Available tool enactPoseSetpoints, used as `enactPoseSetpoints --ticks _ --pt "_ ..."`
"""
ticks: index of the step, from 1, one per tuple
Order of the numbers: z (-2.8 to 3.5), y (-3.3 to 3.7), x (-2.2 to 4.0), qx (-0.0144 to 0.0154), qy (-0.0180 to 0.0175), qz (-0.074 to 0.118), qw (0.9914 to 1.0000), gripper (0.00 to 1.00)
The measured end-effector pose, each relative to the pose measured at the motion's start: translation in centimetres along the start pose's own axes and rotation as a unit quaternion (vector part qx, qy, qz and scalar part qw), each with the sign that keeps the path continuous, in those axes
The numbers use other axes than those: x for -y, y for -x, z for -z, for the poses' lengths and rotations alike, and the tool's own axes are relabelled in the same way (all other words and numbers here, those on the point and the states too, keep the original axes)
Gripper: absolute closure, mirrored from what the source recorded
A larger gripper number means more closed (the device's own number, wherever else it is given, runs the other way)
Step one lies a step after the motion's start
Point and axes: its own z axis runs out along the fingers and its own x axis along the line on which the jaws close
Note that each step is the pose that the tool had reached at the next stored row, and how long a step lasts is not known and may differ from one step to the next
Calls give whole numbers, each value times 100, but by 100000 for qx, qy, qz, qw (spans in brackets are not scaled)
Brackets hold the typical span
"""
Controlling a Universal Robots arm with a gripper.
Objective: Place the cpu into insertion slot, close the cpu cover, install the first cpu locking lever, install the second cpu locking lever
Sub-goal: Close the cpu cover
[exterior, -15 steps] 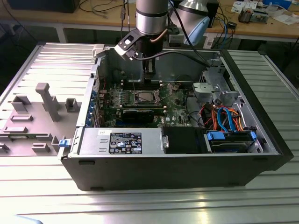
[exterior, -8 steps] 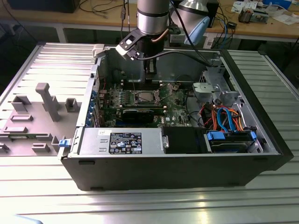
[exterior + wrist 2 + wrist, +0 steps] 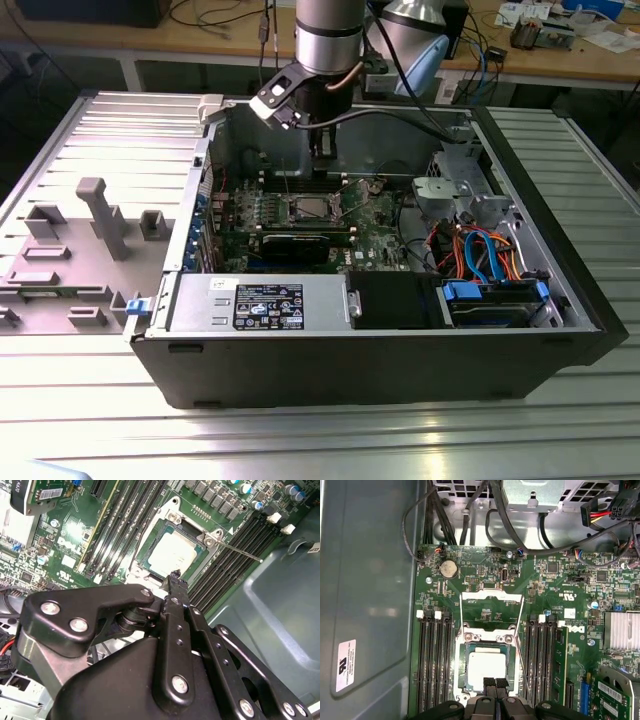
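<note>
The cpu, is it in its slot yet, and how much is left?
Done: the cpu sits in the insertion slot. In hand: the tool, shut and empty, hovers at the slot's edge. Left: the cpu cover looks raised, not closed, and a thin locking lever sticks out unlatched, so both levers seem undone.

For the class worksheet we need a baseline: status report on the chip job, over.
Hand shut, empty, by chip. Chip seated, cover up. Lever unlatched. Nothing in the way.
</note>
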Motion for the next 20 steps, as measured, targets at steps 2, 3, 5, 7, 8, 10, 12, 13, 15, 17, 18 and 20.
enactPoseSetpoints --ticks 2,3,5,7,8,10,12,13,15,17,18,20 --pt "-2 0 -8 0 -1 -3 100000 89" --pt "-3 1 -10 -7 0 -2 100000 89" --pt "-4 1 -25 -12 0 0 100000 89" --pt "-5 2 -44 -13 2 1 100000 89" --pt "-6 3 -50 -12 3 -1 100000 89" --pt "-7 3 -56 -9 2 -1 100000 89" --pt "-7 4 -65 -7 4 -3 100000 89" --pt "-8 4 -69 -8 3 3 100000 89" --pt "-9 4 -78 -11 -1 -2 100000 89" --pt "-11 5 -98 -11 3 2 100000 89" --pt "-11 6 -106 -9 -1 -1 100000 89" --pt "-12 6 -121 -11 2 -3 100000 89"
